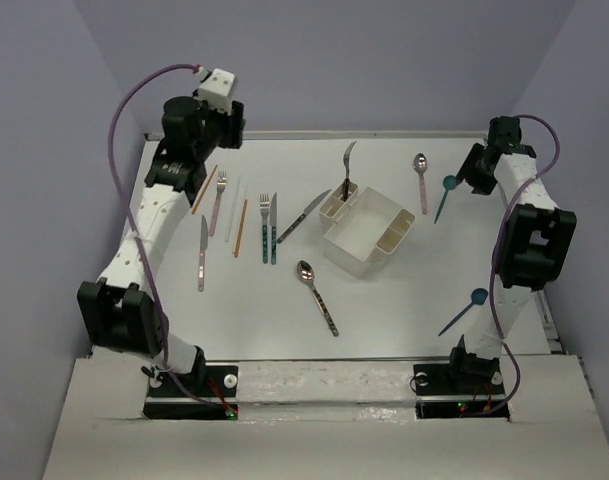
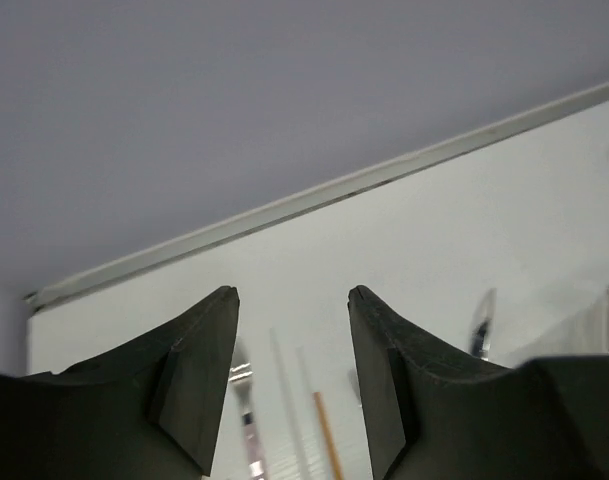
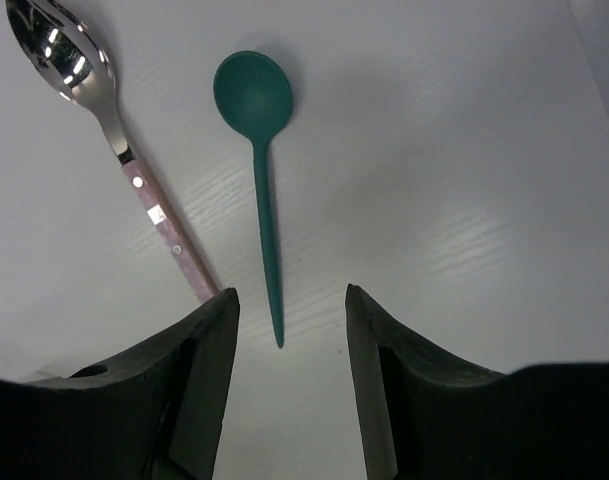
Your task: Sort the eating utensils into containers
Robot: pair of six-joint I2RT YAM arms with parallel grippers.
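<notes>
The right gripper (image 3: 291, 296) hangs spread and empty over the teal spoon (image 3: 259, 180), right of the caddy (image 1: 346, 249); the left gripper (image 2: 291, 292) is spread too. Off-centre closing could skid its slim handle into the pink-handled spoon (image 3: 134, 180).

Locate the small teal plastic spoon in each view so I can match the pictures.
Top external: small teal plastic spoon at far right, toward the back.
Left wrist: not in it.
Right wrist: the spoon sits upper centre, bowl up.
Shared landmark: pink-handled metal spoon, just left of it in top and right-wrist views.
</notes>
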